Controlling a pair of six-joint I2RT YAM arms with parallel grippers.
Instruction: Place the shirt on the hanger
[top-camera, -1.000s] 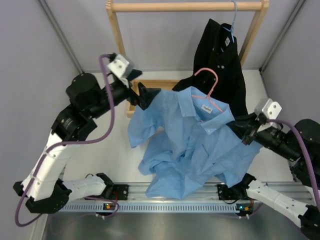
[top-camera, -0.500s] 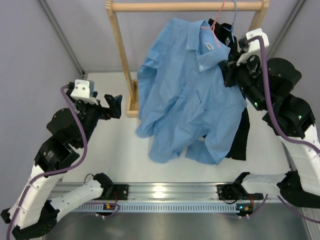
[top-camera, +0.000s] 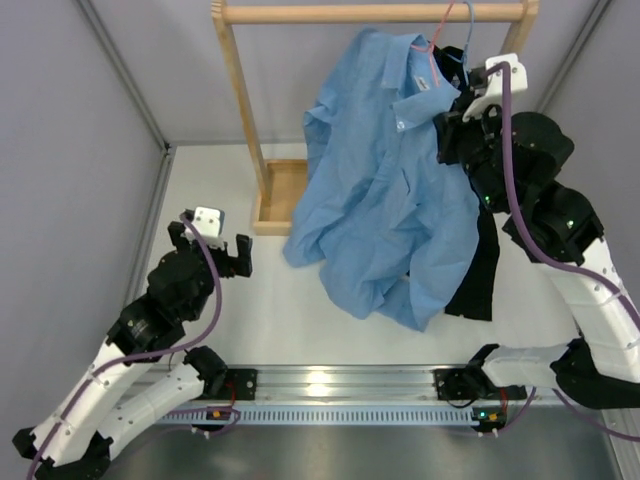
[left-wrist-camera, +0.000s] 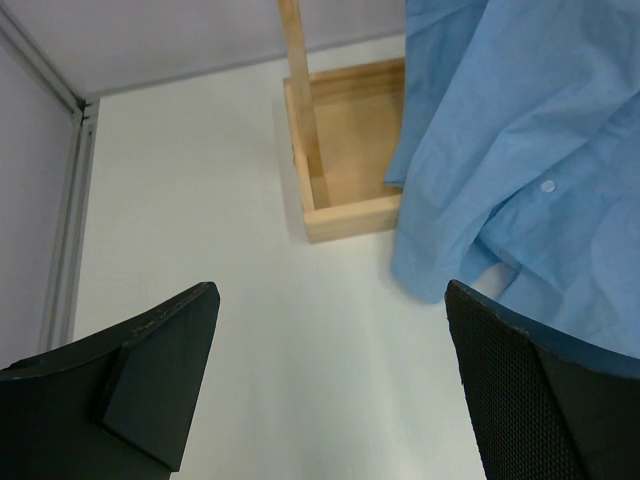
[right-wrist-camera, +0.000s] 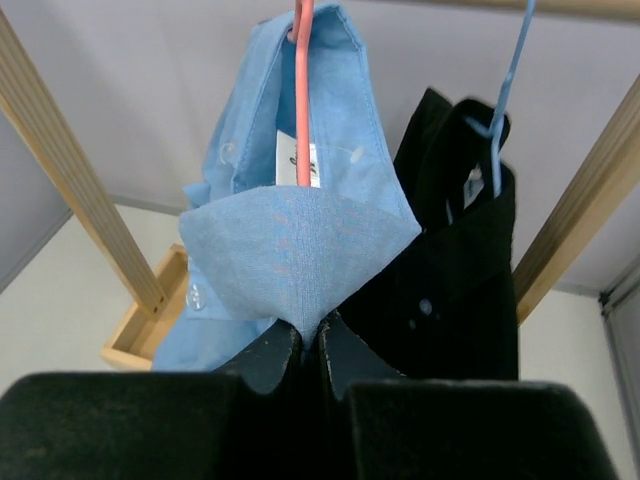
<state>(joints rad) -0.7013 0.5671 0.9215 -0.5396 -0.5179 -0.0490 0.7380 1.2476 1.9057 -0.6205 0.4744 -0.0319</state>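
Over the white table (top-camera: 200, 170), boxed in by grey walls, I saw from the top camera a wooden rack (top-camera: 235, 90) standing on its tray base at the far side. The shirt (top-camera: 385, 190) hung from the rack's rail on the hanger (top-camera: 433, 55), draped long and rumpled, its lower edge loose above the tabletop. The black shirt (top-camera: 482, 262) hung just behind it on the pale blue hanger (top-camera: 467, 45). Through the left wrist camera I looked down on bare white surface, a metal frame rail (left-wrist-camera: 62, 210) along the left edge and the rack's tray, with the shirt's wrinkled cloth and one white button (left-wrist-camera: 547, 186) filling the right side. The left gripper (left-wrist-camera: 330, 292) had its fingers spread wide and held nothing, away from the cloth. Through the right wrist camera, two wooden posts slanted against the grey wall, and the hanger's pink wire ran straight down into the shirt's open collar beside the white neck label (right-wrist-camera: 311, 165). The right gripper (right-wrist-camera: 310, 348) was pinched tight on a pointed fold of the shirt, with the black shirt touching it on the right.
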